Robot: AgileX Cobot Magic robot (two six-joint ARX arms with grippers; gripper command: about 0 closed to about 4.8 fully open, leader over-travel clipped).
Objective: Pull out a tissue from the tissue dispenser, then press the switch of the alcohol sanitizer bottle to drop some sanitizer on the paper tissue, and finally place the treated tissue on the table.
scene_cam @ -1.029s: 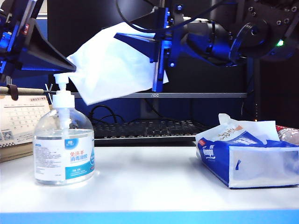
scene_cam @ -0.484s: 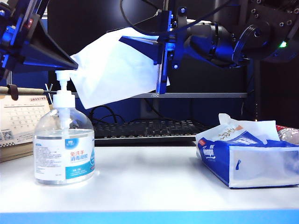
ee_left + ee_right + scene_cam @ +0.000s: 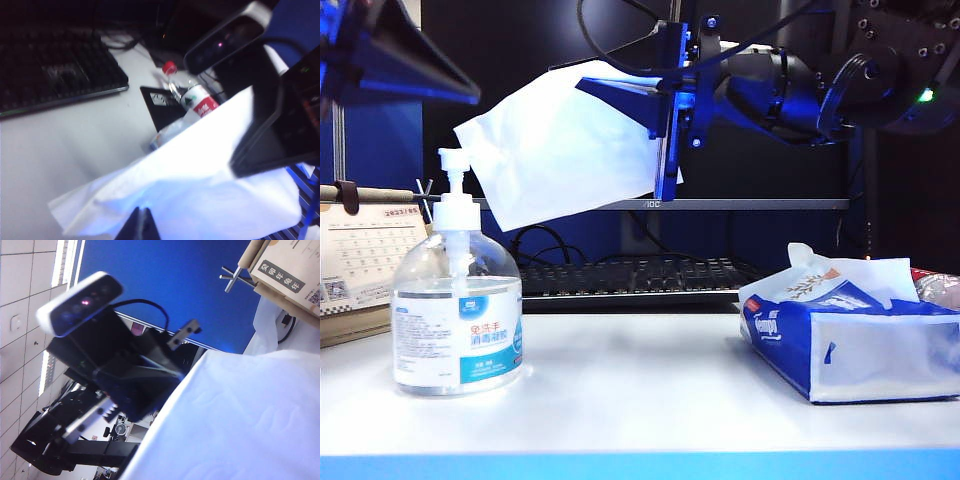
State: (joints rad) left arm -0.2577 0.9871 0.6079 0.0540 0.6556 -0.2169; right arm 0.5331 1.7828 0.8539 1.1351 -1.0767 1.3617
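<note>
My right gripper (image 3: 582, 82) is shut on the white tissue (image 3: 555, 150), holding it spread in the air above and right of the alcohol sanitizer bottle (image 3: 457, 315). In the right wrist view the tissue (image 3: 240, 415) hides the jaws. The switch (image 3: 452, 165), a white pump head, stands free just under the sheet's lower left corner. My left gripper (image 3: 470, 97) is shut and empty, well above the pump. In its wrist view its fingers (image 3: 142, 222) point at the tissue (image 3: 200, 190). The tissue dispenser (image 3: 850, 340) lies on the table (image 3: 640, 390) at the right.
A black keyboard (image 3: 630, 275) and a monitor stand behind the table. A desk calendar (image 3: 360, 270) sits behind the bottle at the left. A drink bottle with a red cap (image 3: 192, 95) lies by the tissue pack.
My left gripper has risen from just above the pump head to the top left corner. The right gripper and the tissue have stayed nearly still.
</note>
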